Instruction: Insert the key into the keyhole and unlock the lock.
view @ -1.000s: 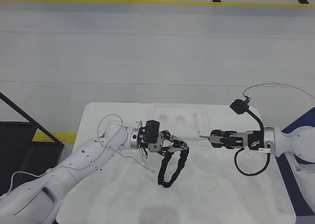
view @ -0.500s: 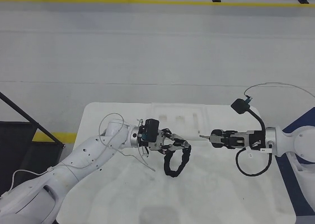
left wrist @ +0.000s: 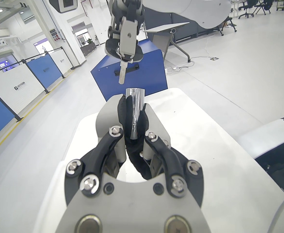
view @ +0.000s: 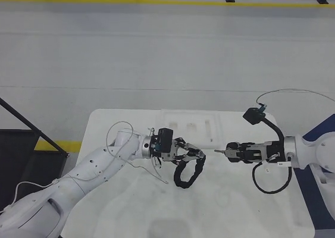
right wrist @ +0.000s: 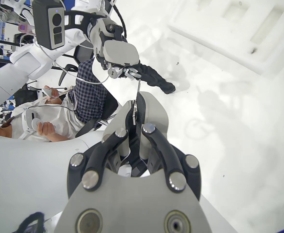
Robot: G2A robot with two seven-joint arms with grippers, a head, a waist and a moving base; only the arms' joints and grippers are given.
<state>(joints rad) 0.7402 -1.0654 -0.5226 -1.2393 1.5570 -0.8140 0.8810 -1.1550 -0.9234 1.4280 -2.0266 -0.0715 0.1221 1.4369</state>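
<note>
Lock cyl. glossy chrome metal, cable black cloth (matt), key metal

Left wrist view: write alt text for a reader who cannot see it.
The left gripper is shut on a chrome lock cylinder with a black cable, held above a white table. Facing it, the right gripper holds a key pointed at the cylinder's end, tip short of it, not inserted.

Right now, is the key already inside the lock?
No, there is open space between the tip of the key and the shiny end of the lock.
</note>
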